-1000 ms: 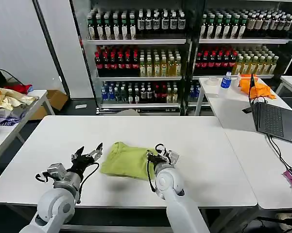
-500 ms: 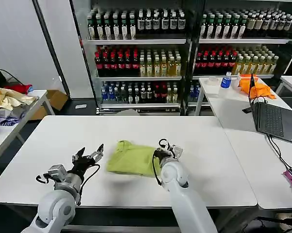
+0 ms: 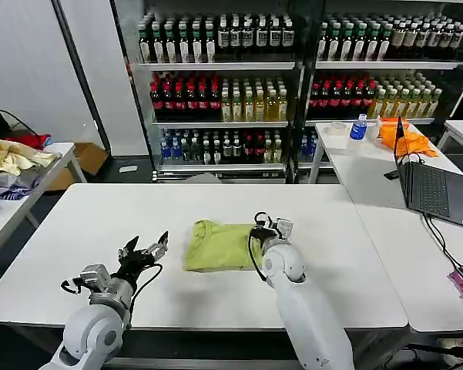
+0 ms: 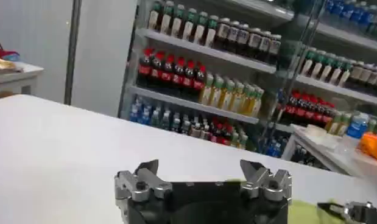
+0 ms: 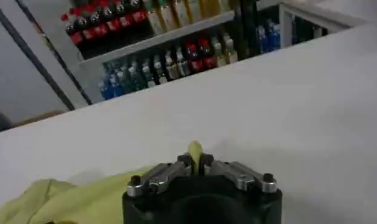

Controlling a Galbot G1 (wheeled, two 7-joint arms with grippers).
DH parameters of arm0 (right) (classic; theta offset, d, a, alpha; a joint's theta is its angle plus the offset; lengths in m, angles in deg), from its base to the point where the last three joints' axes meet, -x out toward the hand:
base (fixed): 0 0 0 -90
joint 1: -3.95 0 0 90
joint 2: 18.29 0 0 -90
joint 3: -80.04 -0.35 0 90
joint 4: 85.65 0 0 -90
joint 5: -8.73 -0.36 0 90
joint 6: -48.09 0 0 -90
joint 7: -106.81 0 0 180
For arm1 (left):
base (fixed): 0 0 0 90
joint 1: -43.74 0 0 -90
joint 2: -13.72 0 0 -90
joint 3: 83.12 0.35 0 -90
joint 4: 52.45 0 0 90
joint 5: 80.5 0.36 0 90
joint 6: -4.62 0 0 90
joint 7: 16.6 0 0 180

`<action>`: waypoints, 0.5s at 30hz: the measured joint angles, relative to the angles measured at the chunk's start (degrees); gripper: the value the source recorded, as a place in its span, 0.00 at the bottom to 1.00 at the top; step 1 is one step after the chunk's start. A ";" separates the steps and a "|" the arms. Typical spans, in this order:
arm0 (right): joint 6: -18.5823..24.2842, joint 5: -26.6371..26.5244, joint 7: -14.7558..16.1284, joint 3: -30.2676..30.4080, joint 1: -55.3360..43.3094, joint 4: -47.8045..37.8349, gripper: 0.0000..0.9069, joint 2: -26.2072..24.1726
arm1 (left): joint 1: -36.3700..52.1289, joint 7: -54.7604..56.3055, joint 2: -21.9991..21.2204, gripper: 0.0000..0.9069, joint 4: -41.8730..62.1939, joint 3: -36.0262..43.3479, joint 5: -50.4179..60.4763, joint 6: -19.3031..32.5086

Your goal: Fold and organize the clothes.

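The lime yellow-green T-shirt (image 3: 219,245) lies folded into a compact bundle near the middle of the white table (image 3: 216,204). My right gripper (image 3: 263,233) is at the bundle's right edge, shut on a pinch of the cloth; the wrist view shows a green fold (image 5: 194,149) sticking up between its closed fingers, with more of the shirt (image 5: 72,198) trailing beside it. My left gripper (image 3: 147,251) hovers to the left of the shirt, apart from it, with both fingers (image 4: 147,173) spread wide and nothing between them.
Drink shelves (image 3: 293,85) stand behind the table. A side table on the right holds a laptop (image 3: 435,189), a bottle (image 3: 358,127) and an orange cloth (image 3: 404,139). A pale yellow and purple pile (image 3: 8,166) lies on a table at the left.
My right gripper has dragged the shirt to the right and a little farther back across the table. The left gripper stayed open and barely shifted.
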 measured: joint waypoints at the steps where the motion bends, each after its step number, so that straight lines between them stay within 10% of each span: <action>1: 0.55 1.04 0.67 0.19 0.38 0.56 1.00 -0.43 | -0.12 -0.09 0.12 1.00 -0.12 0.05 0.16 0.05; 15: 14.61 20.00 7.39 -2.03 16.22 18.58 1.00 -8.65 | -1.25 -1.24 1.20 1.00 -1.89 0.60 3.87 1.09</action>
